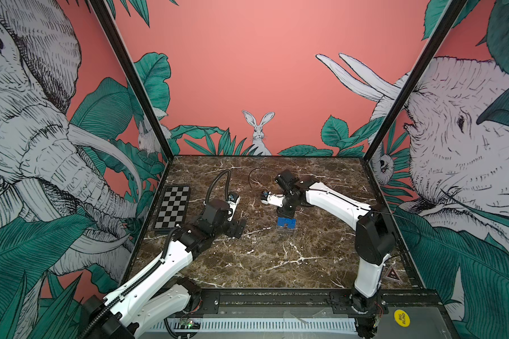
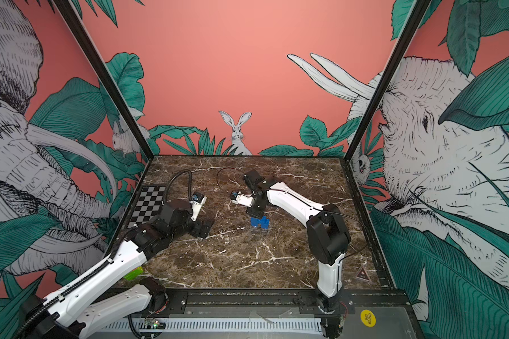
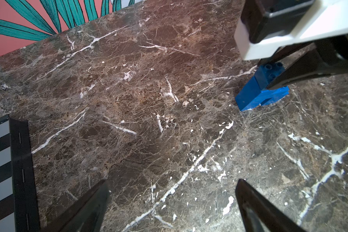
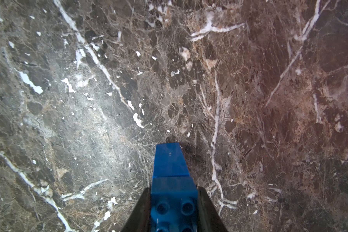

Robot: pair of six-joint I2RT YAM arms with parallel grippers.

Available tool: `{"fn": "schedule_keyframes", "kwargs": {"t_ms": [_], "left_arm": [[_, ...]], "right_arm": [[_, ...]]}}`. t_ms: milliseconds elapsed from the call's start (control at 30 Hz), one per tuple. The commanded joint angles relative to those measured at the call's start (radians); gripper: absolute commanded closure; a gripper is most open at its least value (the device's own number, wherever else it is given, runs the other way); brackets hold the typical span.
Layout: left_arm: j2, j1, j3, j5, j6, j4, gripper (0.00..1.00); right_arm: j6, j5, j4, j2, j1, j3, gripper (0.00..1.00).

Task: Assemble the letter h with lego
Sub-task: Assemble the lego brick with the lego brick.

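letter h (image 1: 286, 222) looks built, upright on table (image 1: 276, 264). Stem clamped by right gripper (image 4: 174, 189); left gripper (image 3: 172, 180) jaws apart, empty. Probably only release remains.

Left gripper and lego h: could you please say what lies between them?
Only bare marble tabletop lies between the left gripper and the lego h, as the left wrist view shows.

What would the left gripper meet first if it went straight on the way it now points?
Most likely the bare marble table: the open left gripper seems aimed down at it. The blue lego h, held by the right gripper, is off to one side of that line.
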Motion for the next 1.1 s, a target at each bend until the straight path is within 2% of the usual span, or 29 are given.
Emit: {"fn": "schedule_keyframes", "kwargs": {"t_ms": [0, 533, 767, 1067], "left_arm": [[0.0, -0.005, -0.002, -0.013, 0.013, 0.003, 0.01], [0.005, -0.005, 0.0, -0.021, 0.013, -0.002, 0.01], [0.003, -0.005, 0.002, -0.028, 0.013, -0.006, 0.01], [-0.001, -0.005, 0.002, -0.032, 0.014, -0.006, 0.01]], "right_arm": [[-0.026, -0.036, -0.04, -0.037, -0.012, -0.021, 1.0], [0.0, -0.069, 0.055, -0.083, -0.017, -0.106, 1.0], [-0.017, -0.072, 0.007, -0.1, -0.017, -0.044, 1.0], [-0.066, -0.063, -0.034, -0.075, -0.021, -0.064, 1.0]]}}
